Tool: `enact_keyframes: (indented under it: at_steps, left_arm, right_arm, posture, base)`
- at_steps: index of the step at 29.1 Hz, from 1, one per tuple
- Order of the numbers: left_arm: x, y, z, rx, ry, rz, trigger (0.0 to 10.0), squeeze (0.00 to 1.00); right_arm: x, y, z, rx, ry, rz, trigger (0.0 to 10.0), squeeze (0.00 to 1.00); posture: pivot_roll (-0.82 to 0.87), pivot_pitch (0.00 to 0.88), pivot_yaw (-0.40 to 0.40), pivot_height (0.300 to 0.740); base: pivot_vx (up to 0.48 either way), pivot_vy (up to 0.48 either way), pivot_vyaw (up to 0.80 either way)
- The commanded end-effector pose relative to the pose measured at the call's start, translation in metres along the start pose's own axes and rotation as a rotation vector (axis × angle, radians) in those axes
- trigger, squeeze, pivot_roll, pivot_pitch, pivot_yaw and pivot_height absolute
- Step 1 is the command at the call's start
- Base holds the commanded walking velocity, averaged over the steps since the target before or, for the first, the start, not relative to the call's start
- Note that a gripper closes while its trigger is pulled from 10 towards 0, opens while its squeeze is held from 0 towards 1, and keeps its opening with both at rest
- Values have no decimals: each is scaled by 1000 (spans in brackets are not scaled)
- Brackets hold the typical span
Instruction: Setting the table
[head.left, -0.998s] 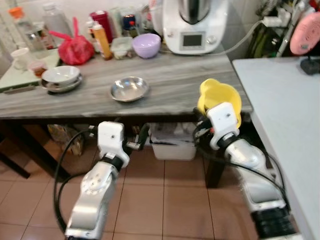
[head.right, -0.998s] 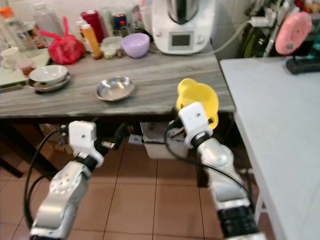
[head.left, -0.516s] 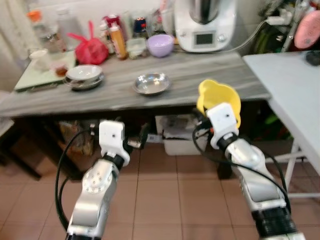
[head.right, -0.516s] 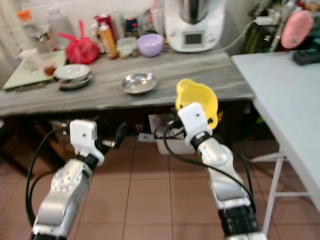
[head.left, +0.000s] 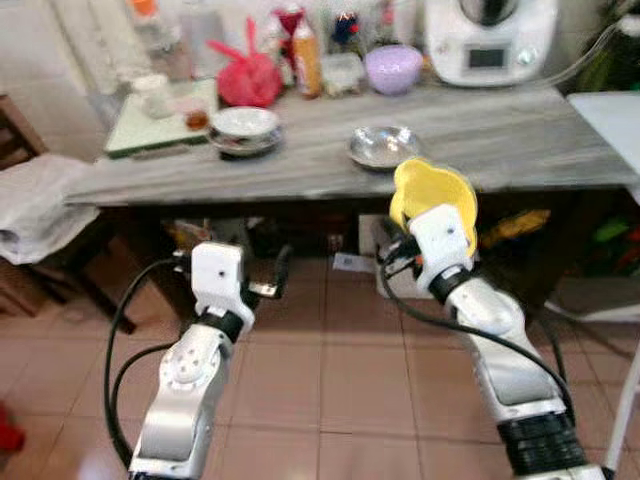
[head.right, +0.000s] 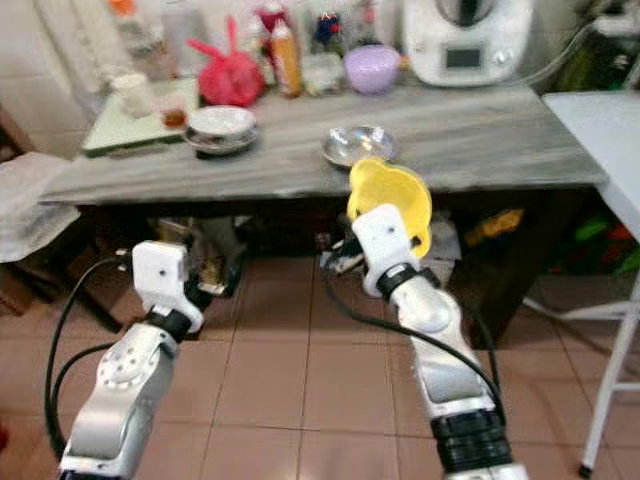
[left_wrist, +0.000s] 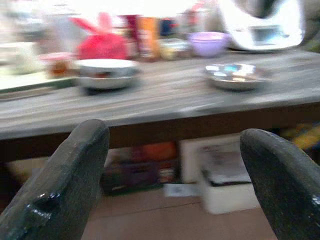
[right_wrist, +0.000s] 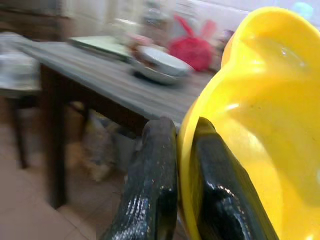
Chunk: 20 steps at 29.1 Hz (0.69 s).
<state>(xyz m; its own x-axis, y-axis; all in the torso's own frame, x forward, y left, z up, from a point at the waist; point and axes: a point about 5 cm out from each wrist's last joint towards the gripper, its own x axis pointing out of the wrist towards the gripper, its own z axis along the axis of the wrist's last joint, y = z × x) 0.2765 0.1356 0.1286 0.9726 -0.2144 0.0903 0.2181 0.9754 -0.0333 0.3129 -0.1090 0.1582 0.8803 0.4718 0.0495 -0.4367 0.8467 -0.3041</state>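
Note:
A yellow wavy-rimmed bowl (head.left: 432, 193) is held tipped on its side in front of the grey wooden table (head.left: 520, 150), with my right gripper (right_wrist: 182, 165) shut on its rim; one finger (right_wrist: 155, 185) sits outside the rim and one inside. My left gripper (left_wrist: 175, 175) hovers open and empty in front of the table's front edge, its fingers (left_wrist: 65, 185) wide apart. On the table lie a steel dish (head.left: 384, 146) and a white bowl stacked on a steel plate (head.left: 244, 128).
A red bag (head.left: 248, 77), bottles, a purple bowl (head.left: 393, 67) and a white kitchen machine (head.left: 488, 40) line the table's back. A green board with a cup (head.left: 160, 100) lies at its left end. A cloth-covered seat (head.left: 35, 205) stands left, a white table (head.left: 610, 110) right. Tiled floor lies below.
The camera has pulled back and turned left, so the table sits farther off and more floor shows. Both arms keep their pose; the yellow bowl stays gripped.

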Motion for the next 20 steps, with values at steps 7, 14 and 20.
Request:
enact_keyframes:
  at_steps: [7,14,20]
  left_arm:
    - [0,-5,2,4,-13,-20,10000,0]
    - [0,-8,5,-11,-35,-43,10000,0]
    - [-2,-11,4,-8,-33,-71,10000,0]
  right_arm:
    - [1,-6,7,-18,-30,-17,10000,0]
    - [2,-6,8,-20,-33,-16,10000,0]
    - [-1,-9,5,-39,-12,-23,10000,0]
  posture:
    - [-112,40,113,740]
    - [-112,36,113,740]
    - [-116,36,115,740]
  base:
    - [0,0,0]
    - [0,0,0]
    - [357,0,0]
